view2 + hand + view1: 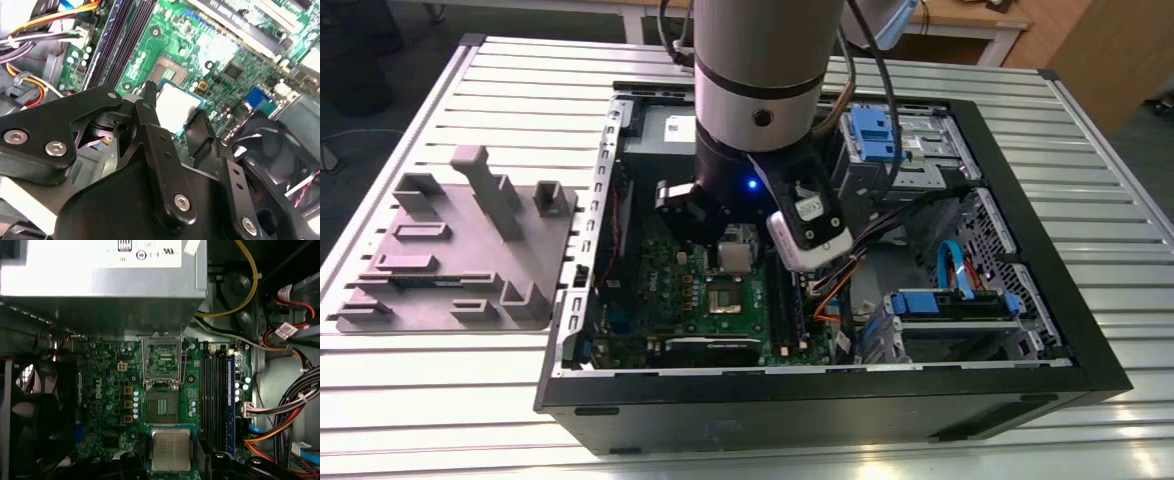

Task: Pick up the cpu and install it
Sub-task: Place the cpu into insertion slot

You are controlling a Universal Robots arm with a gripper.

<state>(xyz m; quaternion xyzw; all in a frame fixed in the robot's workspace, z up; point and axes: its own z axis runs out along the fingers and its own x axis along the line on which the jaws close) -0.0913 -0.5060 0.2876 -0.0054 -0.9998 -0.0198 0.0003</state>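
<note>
Two black fingers [150, 115] of my end effector [175, 106] are clamped on opposite edges of the cpu [171, 450]. I am holding it over the green motherboard [107, 385], just beside the open socket [161, 407], whose metal frame [161, 360] is tipped up. I judge the chip light, stiff and slick-topped, with a delicate underside, so its bare edges are the place to hold. Around it I see the memory slots [217, 390], the fan [35, 425] and the power supply [100, 285], inside the computer case [854, 400] on the desk [454, 400].

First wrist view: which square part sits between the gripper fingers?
The cpu, pale and silvery, held by the gripper; the dark socket and its open metal frame lie beyond, untouched.
</note>
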